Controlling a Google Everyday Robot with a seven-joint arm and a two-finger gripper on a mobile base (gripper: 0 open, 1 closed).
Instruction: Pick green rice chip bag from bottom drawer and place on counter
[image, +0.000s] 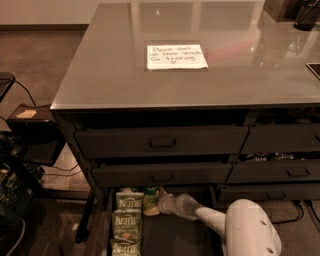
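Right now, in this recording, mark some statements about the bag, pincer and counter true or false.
The green rice chip bag lies in the bottom drawer. True.
The pincer hovers above the counter. False: it is down in the bottom drawer, at the green rice chip bag.
A white note lies on the counter. True.
The Kettle bags sit on the counter. False: they lie in the bottom drawer, beside the green rice chip bag.

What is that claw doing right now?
Gripper: in the bottom drawer, right beside the green rice chip bag; whether it holds the bag cannot be told.
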